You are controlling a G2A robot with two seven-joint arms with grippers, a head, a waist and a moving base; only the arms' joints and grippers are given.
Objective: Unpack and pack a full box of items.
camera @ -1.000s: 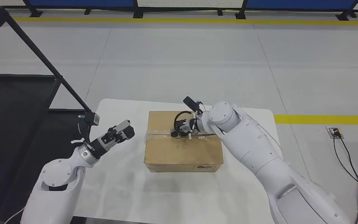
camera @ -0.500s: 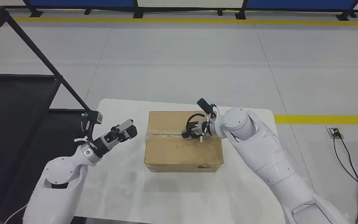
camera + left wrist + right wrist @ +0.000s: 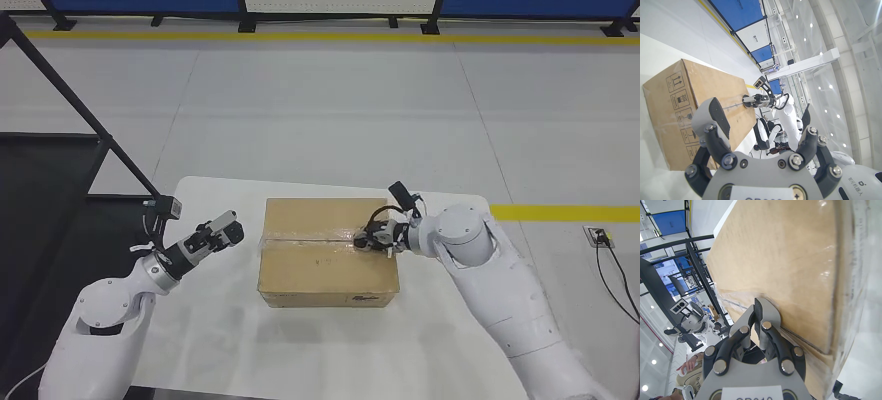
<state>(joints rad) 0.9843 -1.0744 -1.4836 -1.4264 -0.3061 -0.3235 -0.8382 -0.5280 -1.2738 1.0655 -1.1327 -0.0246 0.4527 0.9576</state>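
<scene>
While the cardboard box (image 3: pixel 328 265) sits closed mid-frame on the white table (image 3: pixel 220 330), my right gripper (image 3: pixel 363 241) is on its taped seam (image 3: pixel 300 238) near the box's right edge, jaws pressed together; my left gripper (image 3: pixel 229 233) hangs left of the box, jaws spread, not touching it.

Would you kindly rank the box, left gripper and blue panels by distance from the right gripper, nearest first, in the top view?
1. Box: under the right gripper.
2. Left gripper: beyond the box's other side.
3. Blue panels: across the floor.
</scene>
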